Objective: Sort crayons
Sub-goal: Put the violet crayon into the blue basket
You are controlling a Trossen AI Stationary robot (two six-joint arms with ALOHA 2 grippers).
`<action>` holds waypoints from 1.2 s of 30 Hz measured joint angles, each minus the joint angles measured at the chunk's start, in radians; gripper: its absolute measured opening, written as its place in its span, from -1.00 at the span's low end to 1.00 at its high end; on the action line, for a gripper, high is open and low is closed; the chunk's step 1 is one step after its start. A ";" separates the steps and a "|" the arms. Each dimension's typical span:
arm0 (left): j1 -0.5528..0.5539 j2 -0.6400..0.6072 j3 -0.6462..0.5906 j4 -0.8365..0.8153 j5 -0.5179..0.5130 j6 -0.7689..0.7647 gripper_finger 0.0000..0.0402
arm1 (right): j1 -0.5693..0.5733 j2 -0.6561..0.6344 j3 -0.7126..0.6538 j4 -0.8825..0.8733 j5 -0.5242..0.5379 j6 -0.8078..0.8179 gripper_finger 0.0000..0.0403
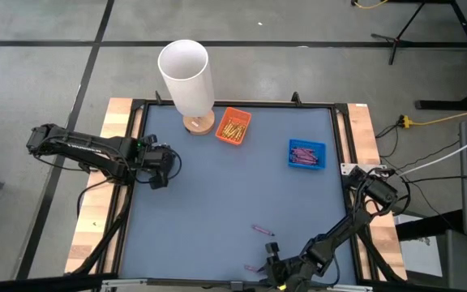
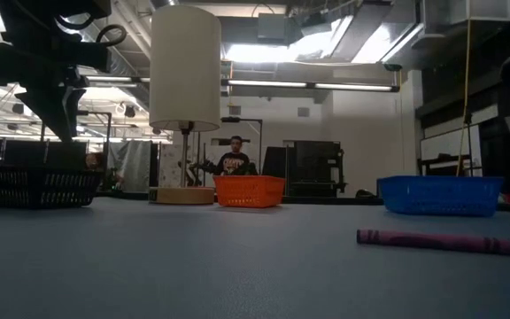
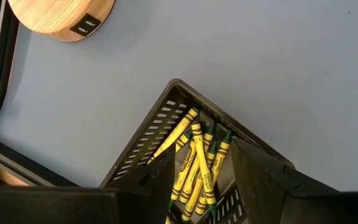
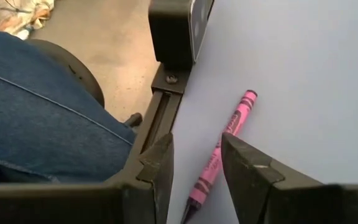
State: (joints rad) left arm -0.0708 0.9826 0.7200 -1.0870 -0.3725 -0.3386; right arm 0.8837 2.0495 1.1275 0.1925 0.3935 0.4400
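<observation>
Yellow crayons lie in a black slotted basket, and my left gripper hangs open just above them, near the table's left edge. A pink crayon lies flat on the blue mat by the near edge. My right gripper is open, slanting down, with one finger on either side of that crayon and touching nothing. A second pink crayon lies a little farther in. More yellow crayons fill the orange tray, and purple ones the blue tray.
A white cylinder on a round wooden base stands at the far edge beside the orange tray. A black box is mounted on the table's near rail. A person's leg in blue jeans is just beyond that rail.
</observation>
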 joint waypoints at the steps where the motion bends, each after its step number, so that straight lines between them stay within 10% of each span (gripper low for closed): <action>1: 0.000 0.000 0.000 0.000 0.000 0.000 -0.30 | 0.000 0.000 0.000 -0.007 0.000 0.000 -0.35; 36: 0.000 0.000 -0.001 0.000 0.000 0.000 -0.30 | -0.002 -0.003 0.000 -0.156 0.042 0.042 -0.42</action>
State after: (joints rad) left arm -0.0704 0.9827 0.7195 -1.0870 -0.3725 -0.3386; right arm 0.8814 2.0468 1.1278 0.0368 0.4351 0.4820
